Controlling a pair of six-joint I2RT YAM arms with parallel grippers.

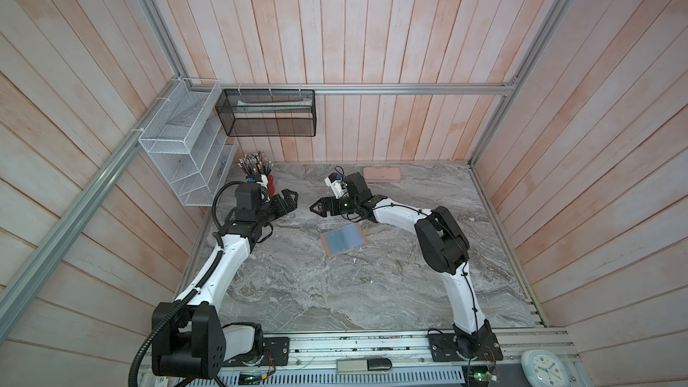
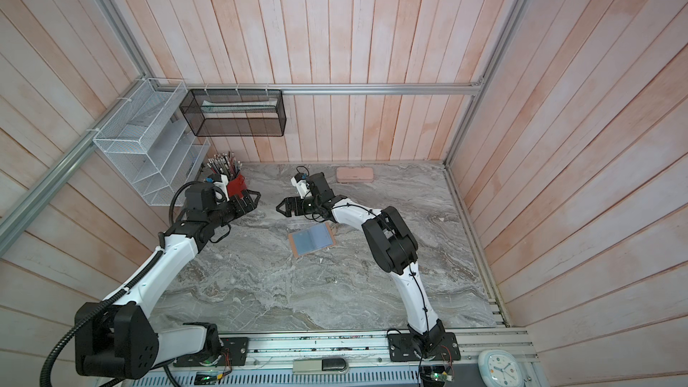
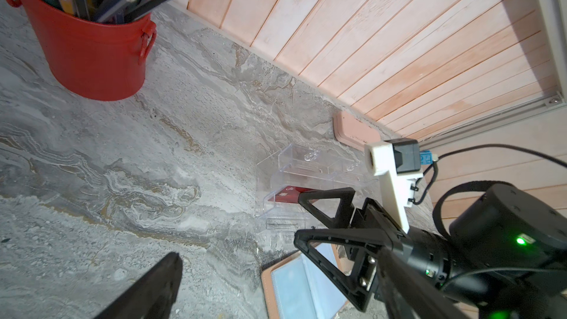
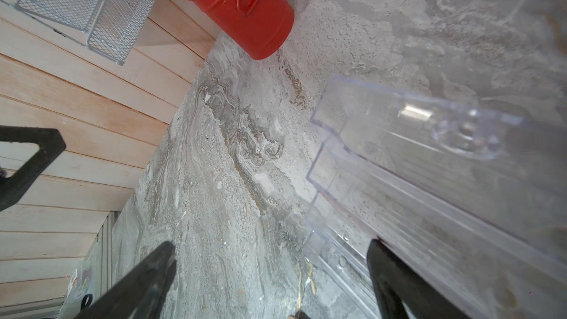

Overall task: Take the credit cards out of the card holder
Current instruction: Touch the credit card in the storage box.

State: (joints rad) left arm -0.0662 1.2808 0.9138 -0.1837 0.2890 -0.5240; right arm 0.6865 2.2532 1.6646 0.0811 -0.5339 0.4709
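Observation:
The card holder [image 1: 344, 243] lies open flat on the marble table, tan-pink rim around pale blue-grey sleeves; it also shows in the left wrist view [image 3: 294, 286]. I see no card in its sleeves. One red credit card [image 3: 285, 194] sits in a slot of the clear acrylic rack [image 3: 306, 173], just behind the holder. My right gripper [image 1: 313, 207] hovers open and empty over the rack's left end; one finger is over the rack [image 4: 414, 164], the other over bare table. My left gripper [image 1: 295, 201] faces it from the left, open and empty, raised off the table.
A red bucket of pencils [image 1: 270, 184] stands at the back left behind my left wrist. A long pale pink case [image 1: 381, 174] lies against the back wall. White [image 1: 186, 150] and black [image 1: 268, 113] mesh baskets hang on the walls at back left.

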